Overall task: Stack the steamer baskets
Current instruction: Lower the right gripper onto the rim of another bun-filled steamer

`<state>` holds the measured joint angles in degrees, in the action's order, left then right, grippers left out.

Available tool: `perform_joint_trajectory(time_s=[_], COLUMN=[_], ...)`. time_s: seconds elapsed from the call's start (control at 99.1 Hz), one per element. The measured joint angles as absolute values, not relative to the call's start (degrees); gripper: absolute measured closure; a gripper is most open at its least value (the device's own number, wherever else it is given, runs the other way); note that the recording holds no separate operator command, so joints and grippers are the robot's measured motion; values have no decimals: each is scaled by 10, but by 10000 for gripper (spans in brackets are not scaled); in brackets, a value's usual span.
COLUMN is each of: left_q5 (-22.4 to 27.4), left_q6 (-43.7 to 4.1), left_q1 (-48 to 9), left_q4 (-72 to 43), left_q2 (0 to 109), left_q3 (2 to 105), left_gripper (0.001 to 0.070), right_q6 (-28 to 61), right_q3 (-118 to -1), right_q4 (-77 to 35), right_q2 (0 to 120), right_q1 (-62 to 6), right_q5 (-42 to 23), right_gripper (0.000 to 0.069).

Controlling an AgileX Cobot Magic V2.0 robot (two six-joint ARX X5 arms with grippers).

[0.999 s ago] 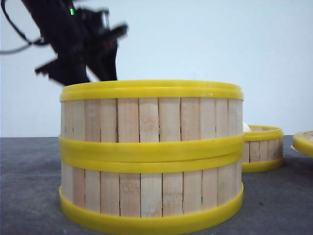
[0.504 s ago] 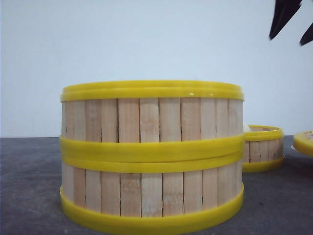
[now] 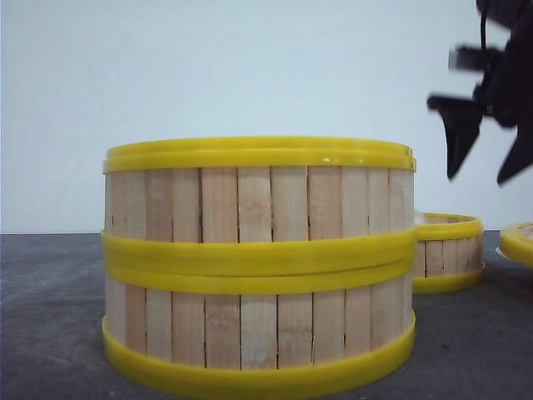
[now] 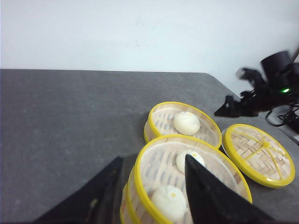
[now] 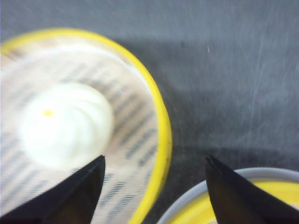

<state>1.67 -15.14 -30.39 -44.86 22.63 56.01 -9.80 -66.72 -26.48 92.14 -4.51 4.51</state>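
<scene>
Two steamer baskets stand stacked in the middle, the upper basket (image 3: 258,196) on the lower basket (image 3: 258,333). The upper basket (image 4: 187,182) holds two white buns. A third steamer basket (image 3: 448,250) (image 4: 184,122) with one bun stands alone behind the stack to the right. My left gripper (image 4: 153,157) is open above the stack's near rim, holding nothing; it is out of the front view. My right gripper (image 3: 487,154) (image 5: 154,158) is open and empty, hovering over the rim (image 5: 161,135) of the lone basket.
A woven yellow-rimmed lid (image 4: 259,154) (image 3: 518,242) lies right of the lone basket on a pale plate (image 5: 187,207). The dark grey table (image 4: 70,121) ends at a white wall behind. The right arm (image 4: 268,91) hangs above the lid side.
The left arm rose out of the front view from behind the stack. The right gripper then came down into view at the upper right, over the lone basket.
</scene>
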Motion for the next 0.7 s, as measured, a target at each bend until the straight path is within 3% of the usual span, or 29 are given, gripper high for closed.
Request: perform_joint_trajectory(time_s=[0.293, 0.504, 0.696], left_q5=[17, 17, 17], left_q6=[-178, -188, -189], left_q1=[-304, -304, -304], left_q4=[-482, -489, -489], left_q2=[205, 205, 205], left_q3=[560, 560, 560], left_gripper=[471, 471, 471], right_q6=[-98, -99, -103], right_q3=[-667, -667, -667], right_q4=[-230, -220, -225], right_q2=[980, 991, 1007], right_q1=[-42, -42, -42], right_q5=[45, 45, 45], right_gripper=[295, 453, 535])
